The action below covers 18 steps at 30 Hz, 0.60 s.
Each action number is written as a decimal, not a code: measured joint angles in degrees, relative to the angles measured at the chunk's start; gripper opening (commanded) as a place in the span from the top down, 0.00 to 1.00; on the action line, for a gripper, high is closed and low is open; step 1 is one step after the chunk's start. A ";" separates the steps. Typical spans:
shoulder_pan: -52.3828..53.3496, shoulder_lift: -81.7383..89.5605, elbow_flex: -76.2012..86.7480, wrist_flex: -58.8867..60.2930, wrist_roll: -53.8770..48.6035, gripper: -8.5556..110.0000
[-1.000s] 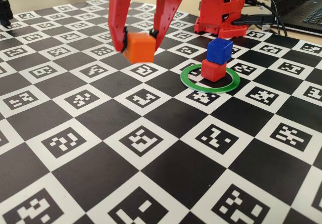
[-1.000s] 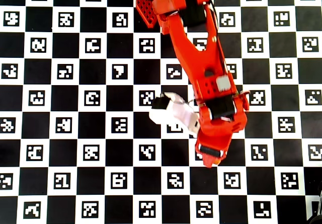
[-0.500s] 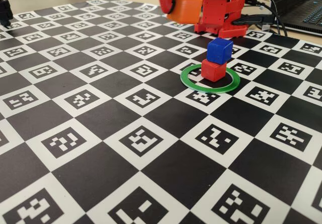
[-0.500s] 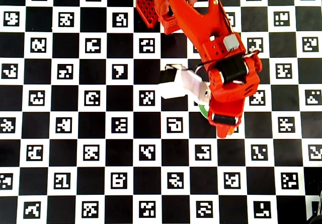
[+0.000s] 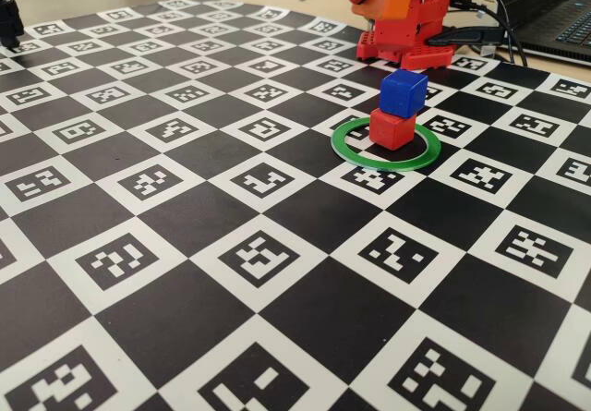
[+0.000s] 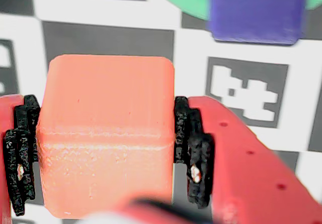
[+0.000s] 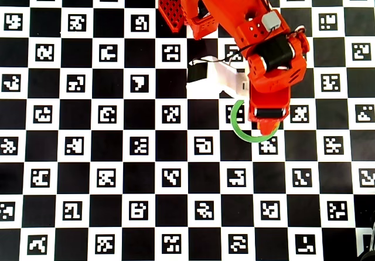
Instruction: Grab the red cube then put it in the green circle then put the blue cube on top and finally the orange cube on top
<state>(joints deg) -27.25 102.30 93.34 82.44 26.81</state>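
checkered board [image 5: 185, 208]: gripper [image 6: 103, 133] clamps orange cube [image 6: 106, 133] (airborne).

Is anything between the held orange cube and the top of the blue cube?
Nothing visible is. The gripper holds the orange cube above the board; the blue cube sits on the red cube inside the green circle, its top bare.

We see the orange cube [image 6: 106, 138] as matt plastic with fine layer lines, and the blue cube [image 5: 403, 92] looks smooth plastic. The pincer [image 6: 106, 148] has rough black pads [image 6: 193, 148]. The counter [image 5: 185, 226] wears a slightly glossy printed sheet.
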 measured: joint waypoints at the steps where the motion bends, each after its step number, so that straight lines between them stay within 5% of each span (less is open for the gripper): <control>1: -0.62 0.26 0.53 0.00 0.00 0.91; 18: -2.64 0.44 9.84 -4.13 0.00 0.91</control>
<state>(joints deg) -29.88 102.74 103.18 78.31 26.81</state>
